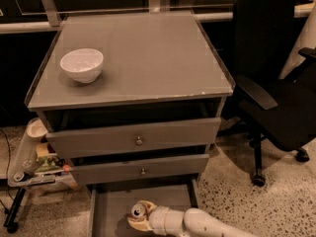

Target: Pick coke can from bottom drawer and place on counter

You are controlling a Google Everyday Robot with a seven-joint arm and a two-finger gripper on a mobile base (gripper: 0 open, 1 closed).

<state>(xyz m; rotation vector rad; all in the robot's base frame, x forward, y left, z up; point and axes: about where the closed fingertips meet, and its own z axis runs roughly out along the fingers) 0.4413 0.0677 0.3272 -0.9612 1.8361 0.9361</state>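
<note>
The bottom drawer [106, 211] is pulled out at the foot of the grey cabinet. The coke can [138, 211] is inside it, its silver top facing up toward the camera. My gripper [140, 217] reaches in from the lower right on a white arm, and its cream fingers [134, 224] close around the can just above the drawer floor. The can's red body is mostly hidden by the fingers. The counter [148, 48] is the flat grey top of the cabinet, well above the gripper.
A white bowl [82, 64] sits on the left of the counter. Two upper drawers with knobs [139, 141] are slightly open above the bottom drawer. A black office chair [276, 83] stands at the right. A small cart with clutter [29, 164] stands at the left.
</note>
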